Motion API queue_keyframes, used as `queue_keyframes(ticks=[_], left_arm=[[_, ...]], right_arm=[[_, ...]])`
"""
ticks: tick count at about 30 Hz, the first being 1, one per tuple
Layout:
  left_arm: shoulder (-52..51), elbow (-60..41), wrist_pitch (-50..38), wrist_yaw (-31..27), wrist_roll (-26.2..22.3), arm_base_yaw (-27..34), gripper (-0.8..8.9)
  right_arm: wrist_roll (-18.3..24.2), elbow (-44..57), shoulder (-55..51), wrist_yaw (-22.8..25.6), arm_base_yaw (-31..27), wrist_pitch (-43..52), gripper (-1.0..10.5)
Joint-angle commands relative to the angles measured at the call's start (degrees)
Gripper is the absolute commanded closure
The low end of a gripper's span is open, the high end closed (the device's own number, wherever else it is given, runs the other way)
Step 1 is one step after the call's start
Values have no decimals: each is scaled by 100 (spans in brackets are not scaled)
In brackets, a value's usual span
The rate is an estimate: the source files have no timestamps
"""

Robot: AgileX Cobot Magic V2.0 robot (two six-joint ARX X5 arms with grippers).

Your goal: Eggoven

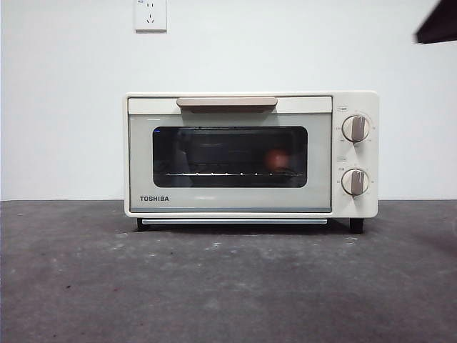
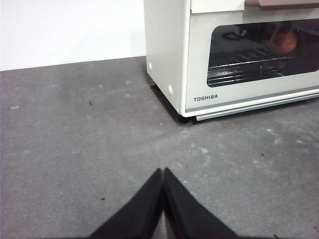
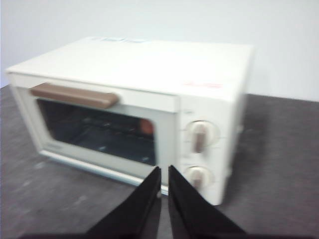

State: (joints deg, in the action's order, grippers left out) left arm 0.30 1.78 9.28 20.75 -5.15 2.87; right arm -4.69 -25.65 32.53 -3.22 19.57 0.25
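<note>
The cream TOSHIBA toaster oven point(image 1: 250, 153) stands on the dark table with its door closed. The reddish-brown egg point(image 1: 278, 158) lies on the rack inside, behind the dark glass, toward the knob side. The egg also shows through the window in the left wrist view point(image 2: 284, 42) and the right wrist view point(image 3: 146, 126). My left gripper point(image 2: 163, 172) is shut and empty, low over the table, in front of and to the side of the oven point(image 2: 234, 55). My right gripper point(image 3: 164, 169) is shut and empty, raised in front of the oven point(image 3: 134, 99) near the knobs point(image 3: 200, 135).
A wall socket point(image 1: 151, 14) sits on the white wall behind. A black arm tip point(image 1: 437, 25) shows at the top right corner of the front view. The grey tabletop point(image 1: 228, 286) spreads in front of the oven.
</note>
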Motion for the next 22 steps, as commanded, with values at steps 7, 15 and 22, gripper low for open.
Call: queue_keyframes(ticks=[7, 15, 22], left_arm=[[-11, -157, -7, -4, 24, 17, 806], [-11, -157, -7, -4, 24, 17, 806], [-11, -157, -7, -4, 24, 17, 806]], right_arm=[[262, 1021, -1414, -125, -1714, 107, 942], [256, 2144, -2634, -122, -2138, 138, 942], [149, 2509, -3174, -122, -2135, -297, 942]])
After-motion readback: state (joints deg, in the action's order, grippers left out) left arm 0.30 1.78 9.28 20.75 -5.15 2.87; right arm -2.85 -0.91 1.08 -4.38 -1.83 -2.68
